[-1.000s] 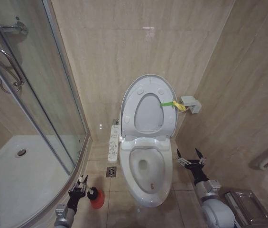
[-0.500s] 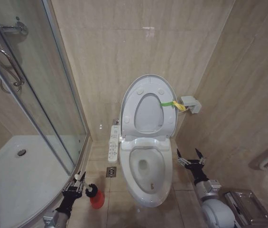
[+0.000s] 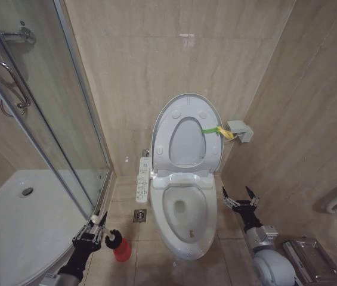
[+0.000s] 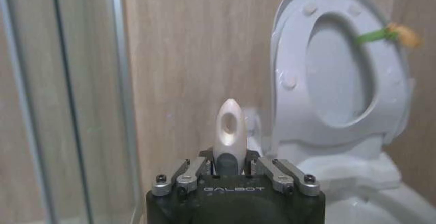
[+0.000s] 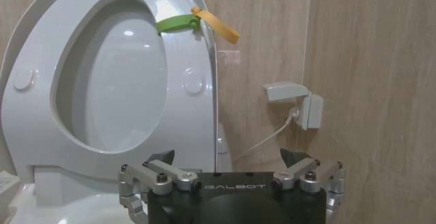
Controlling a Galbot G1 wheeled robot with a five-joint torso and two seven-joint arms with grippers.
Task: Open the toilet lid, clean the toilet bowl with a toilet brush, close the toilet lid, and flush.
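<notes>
While lifted, toilet brush [image 3: 112, 238] in left claw [image 3: 90, 229].

walls: beige marble-look tile [image 3: 132, 65] | floor: beige tile [image 3: 150, 262] | left: glass shower enclosure [image 3: 43, 119] | drain: floor grate [image 3: 140, 215]

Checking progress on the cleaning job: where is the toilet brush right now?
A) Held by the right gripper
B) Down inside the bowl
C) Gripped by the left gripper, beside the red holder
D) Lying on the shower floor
C: the left gripper is shut on the pale handle of the toilet brush, its black head at the red holder, left of the toilet bowl.
</notes>
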